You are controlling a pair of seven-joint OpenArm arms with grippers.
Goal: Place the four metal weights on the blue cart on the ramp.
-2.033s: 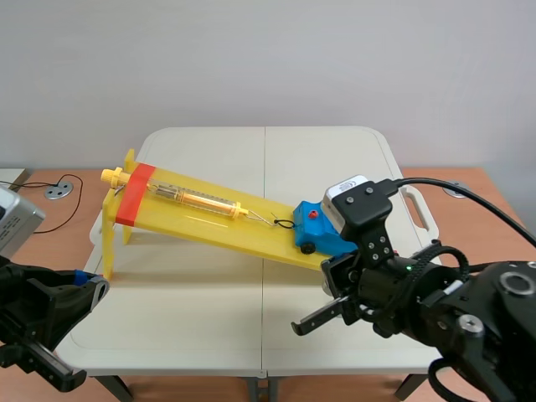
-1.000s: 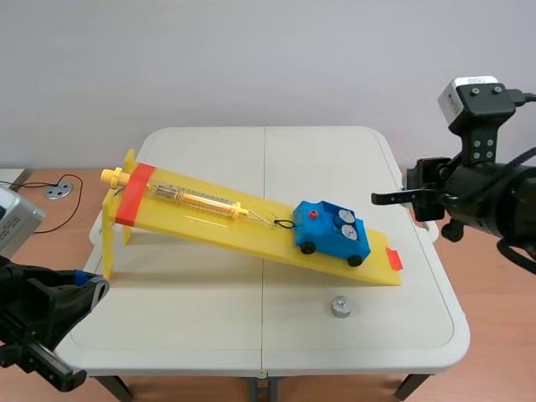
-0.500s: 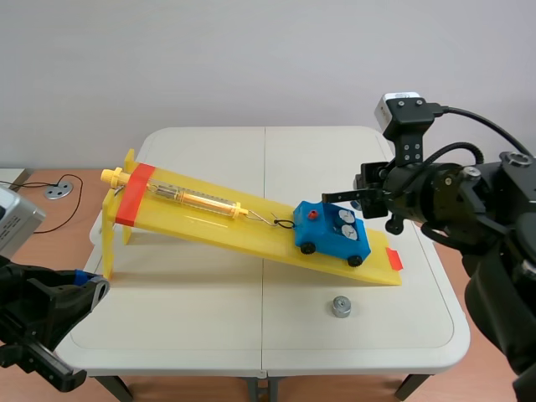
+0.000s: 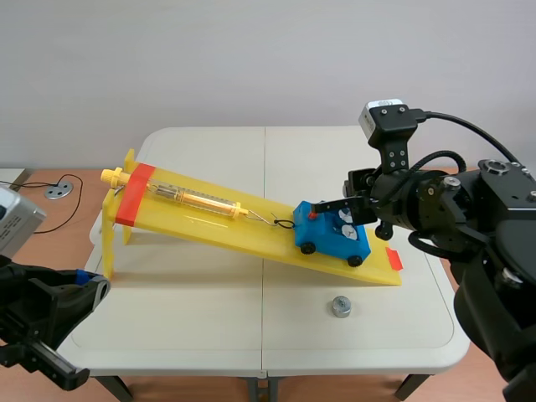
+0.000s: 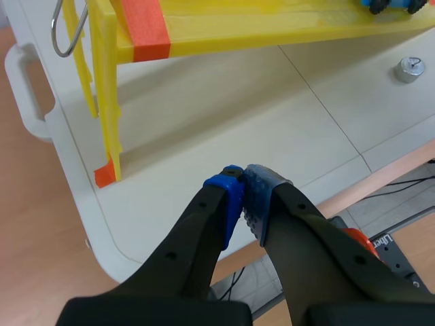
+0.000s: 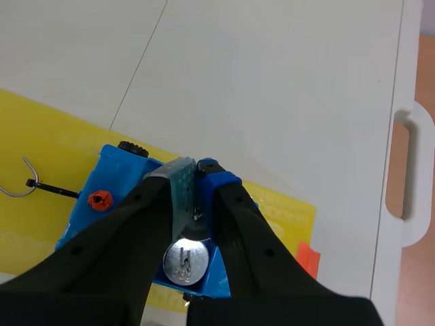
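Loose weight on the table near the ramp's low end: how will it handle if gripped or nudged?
The metal weight is a squat disc lying flat on the table, so it likely slides rather than rolls or tips when nudged. It looks like solid metal, so probably rigid and heavy for its size. Its shiny finish may slip in a grip.

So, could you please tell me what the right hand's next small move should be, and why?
Probably lower the right hand toward the weights in the blue cart and open it: its fingers meet with no weight visible between them, and one metal weight lies on the table before the ramp, not yet on the cart.
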